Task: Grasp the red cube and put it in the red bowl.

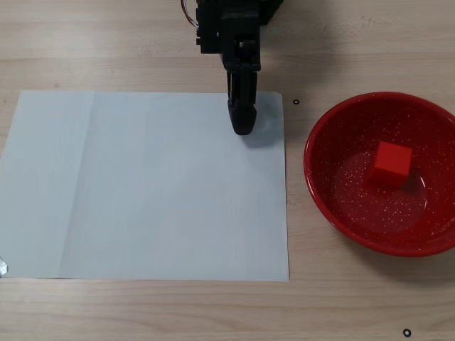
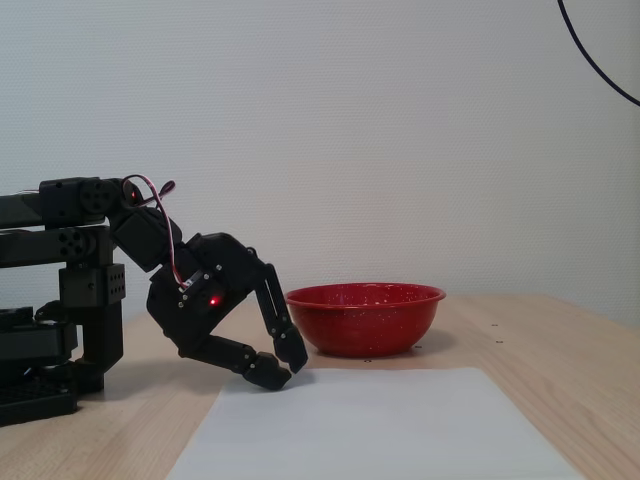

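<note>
The red cube lies inside the red bowl, a little right of its middle. The bowl stands on the wooden table to the right of a white paper sheet. In the side fixed view the bowl shows behind the sheet and the cube is hidden by its wall. My black gripper hangs at the sheet's top right corner, well left of the bowl. Its jaws are closed and empty, tips just above the paper in the side fixed view.
The arm's base stands at the left in the side fixed view. Small black marks sit on the wooden table. A white wall stands behind.
</note>
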